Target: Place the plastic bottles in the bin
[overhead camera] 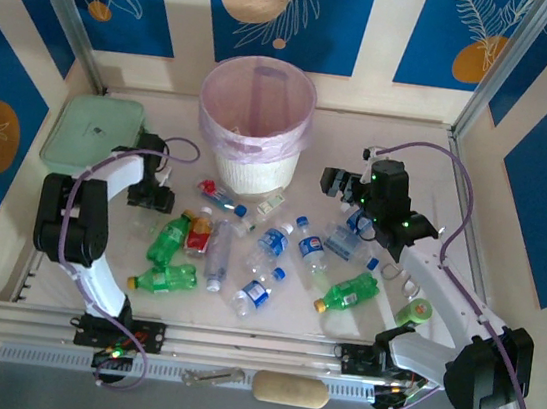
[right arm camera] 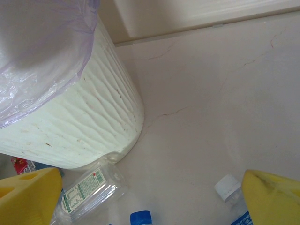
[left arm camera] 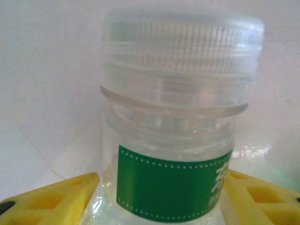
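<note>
The table (overhead camera: 433, 145) carries everything. The bin (overhead camera: 248, 166) stands upright at its far middle, and a pale-green box (overhead camera: 92, 130) lies flat to its left. Most bottles (overhead camera: 266, 247) lie loose across the middle of the table, in front of the bin and between the two arms. None can be made out inside the liner from above.

The left gripper (left arm camera: 162, 174) sits low beside the box, left of the bin. Its yellow fingers (left arm camera: 56, 201) press against both sides of a clear bottle (left arm camera: 183, 93) with a green label, so it looks pinched at the shoulder. Whether it is off the table, I cannot tell.

The right gripper (right arm camera: 151, 183) hangs just right of the bin with jaws spread wide and nothing between them. A flattened bottle (right arm camera: 89, 190) lies against the bin's foot, and a white-capped one (right arm camera: 227, 185) sits just beside the right finger.

The step in hand looks like the left arm's pick. Next it should lift, swing right until it is over the bin's rim, then let go. The right arm would need to drop onto a nearby bottle and close.
</note>
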### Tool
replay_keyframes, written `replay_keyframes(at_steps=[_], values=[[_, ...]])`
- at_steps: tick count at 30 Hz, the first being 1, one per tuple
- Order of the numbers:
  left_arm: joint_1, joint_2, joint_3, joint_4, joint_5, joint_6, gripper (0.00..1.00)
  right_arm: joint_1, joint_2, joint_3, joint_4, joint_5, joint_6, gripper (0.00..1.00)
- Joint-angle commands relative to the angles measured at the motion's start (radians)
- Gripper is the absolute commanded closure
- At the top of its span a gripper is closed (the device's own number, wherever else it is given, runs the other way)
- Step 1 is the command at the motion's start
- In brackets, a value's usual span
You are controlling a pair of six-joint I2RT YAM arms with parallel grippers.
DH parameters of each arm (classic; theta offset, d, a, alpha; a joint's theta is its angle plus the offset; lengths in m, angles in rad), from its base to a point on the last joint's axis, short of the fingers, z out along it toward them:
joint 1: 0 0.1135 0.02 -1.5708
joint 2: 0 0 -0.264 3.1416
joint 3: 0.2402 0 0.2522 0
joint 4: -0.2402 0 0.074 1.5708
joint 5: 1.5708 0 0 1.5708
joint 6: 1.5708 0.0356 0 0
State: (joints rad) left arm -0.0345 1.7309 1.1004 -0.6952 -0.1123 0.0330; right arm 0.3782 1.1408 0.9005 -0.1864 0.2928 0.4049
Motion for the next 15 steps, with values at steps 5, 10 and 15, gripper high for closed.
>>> replay_keyframes(at_steps=[5,10,15], values=[[0.01,-0.171,0.035,-0.03,0.009,-0.019,0.46,-0.002,-0.01,-0.017,0.038,0.017,0.005,0.01],[0.01,-0.295,0.128,-0.042,0.065,-0.059,0.47,-0.001,-0.004,-0.02,0.045,0.011,0.013,0.01],[0.008,-0.402,0.262,-0.013,0.18,-0.132,0.48,-0.001,-0.007,-0.032,0.054,0.011,0.031,0.01]])
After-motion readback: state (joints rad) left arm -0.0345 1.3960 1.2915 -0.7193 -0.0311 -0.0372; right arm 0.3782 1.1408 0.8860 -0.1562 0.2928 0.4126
